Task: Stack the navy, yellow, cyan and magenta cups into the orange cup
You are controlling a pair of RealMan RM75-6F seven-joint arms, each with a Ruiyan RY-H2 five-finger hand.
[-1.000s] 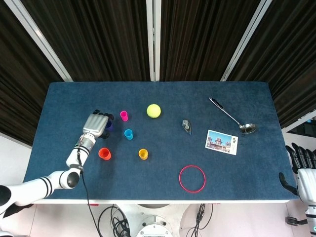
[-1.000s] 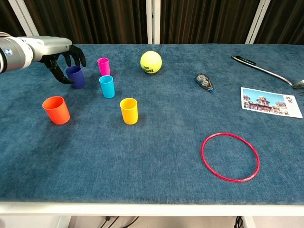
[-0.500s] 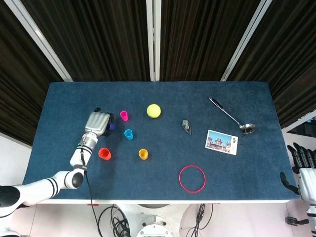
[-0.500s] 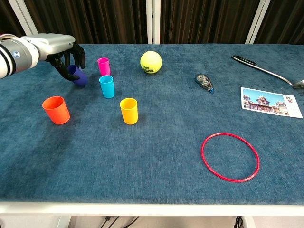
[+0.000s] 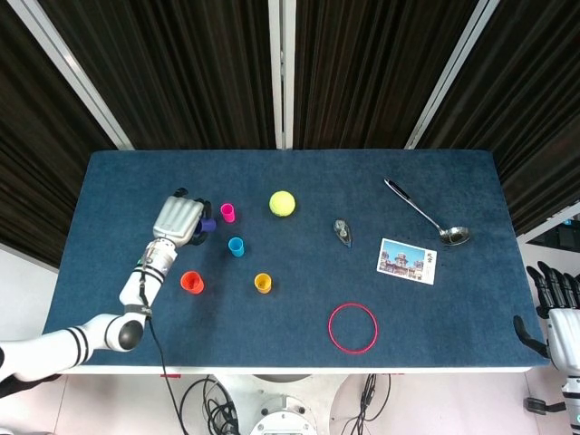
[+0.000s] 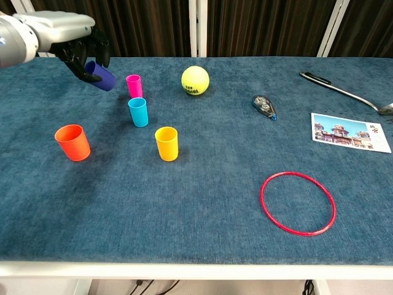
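My left hand [image 6: 70, 37] [image 5: 179, 219] grips the navy cup [image 6: 101, 75] [image 5: 207, 225] and holds it tilted in the air, above the table's left side. The orange cup [image 6: 72, 142] [image 5: 191, 282] stands upright below and nearer the front. A magenta cup [image 6: 134, 86] [image 5: 227, 212], a cyan cup [image 6: 138, 112] [image 5: 236, 246] and a yellow cup [image 6: 166, 143] [image 5: 263, 283] stand upright to its right. My right hand [image 5: 555, 313] hangs off the table's right edge, fingers apart, holding nothing.
A yellow tennis ball [image 6: 194, 80] lies behind the cups. A small clip-like object [image 6: 264, 106], a postcard [image 6: 350, 131], a ladle [image 6: 344, 91] and a red ring [image 6: 298, 203] lie on the right half of the blue table [image 6: 196, 215].
My left hand closed around the navy cup, tipped it and lifted it off the table. The other cups stayed put.
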